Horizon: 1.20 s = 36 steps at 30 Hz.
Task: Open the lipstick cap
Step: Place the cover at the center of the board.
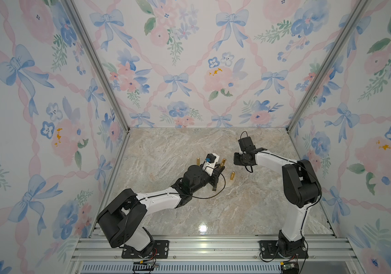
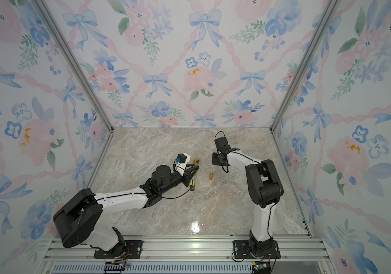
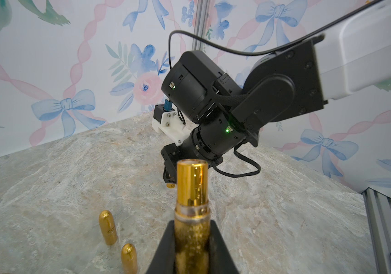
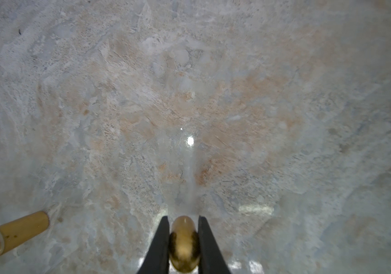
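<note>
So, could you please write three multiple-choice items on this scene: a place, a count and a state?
1. Where is the uncapped lipstick tube?
A. in the left gripper
B. in the right gripper
C. flat on the table
2. How many loose gold pieces stand upright on the table?
A. one
B. two
C. four
3. The right gripper is:
A. wide open
B. shut on nothing
C. shut on the gold cap
Answers: 1 A, the left wrist view shows it clamped there; 2 B, two stand beside it; 3 C, the cap sits in it.
</note>
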Motion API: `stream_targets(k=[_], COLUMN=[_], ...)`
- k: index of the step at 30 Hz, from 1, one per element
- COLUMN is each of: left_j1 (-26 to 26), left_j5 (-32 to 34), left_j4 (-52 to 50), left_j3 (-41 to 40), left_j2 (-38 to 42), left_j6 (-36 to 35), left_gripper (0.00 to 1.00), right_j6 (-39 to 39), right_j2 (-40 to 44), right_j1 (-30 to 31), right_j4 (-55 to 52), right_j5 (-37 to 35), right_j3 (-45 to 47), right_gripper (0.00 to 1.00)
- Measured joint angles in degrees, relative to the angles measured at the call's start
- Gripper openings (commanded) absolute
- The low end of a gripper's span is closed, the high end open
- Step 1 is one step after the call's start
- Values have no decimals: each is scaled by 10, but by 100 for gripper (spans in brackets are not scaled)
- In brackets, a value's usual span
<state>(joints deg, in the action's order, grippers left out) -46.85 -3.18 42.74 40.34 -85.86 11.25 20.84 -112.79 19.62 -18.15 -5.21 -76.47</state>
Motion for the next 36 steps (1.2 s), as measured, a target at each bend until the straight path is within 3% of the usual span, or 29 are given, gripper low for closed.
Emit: stream_targets(k=[16,36], left_j1=[0,0], left_j5=[4,19], left_j4=[24,27], left_j3=[-23,-42], left_j2=[0,17], left_j6=[6,5], left_gripper=[0,0], right_j6=[-8,-4], right_j2=[-32,-5], right_j1=[18,26], right_j4=[14,3], right_j5=[-30,-26], right_j3=[-16,-15], right_gripper=[17,54])
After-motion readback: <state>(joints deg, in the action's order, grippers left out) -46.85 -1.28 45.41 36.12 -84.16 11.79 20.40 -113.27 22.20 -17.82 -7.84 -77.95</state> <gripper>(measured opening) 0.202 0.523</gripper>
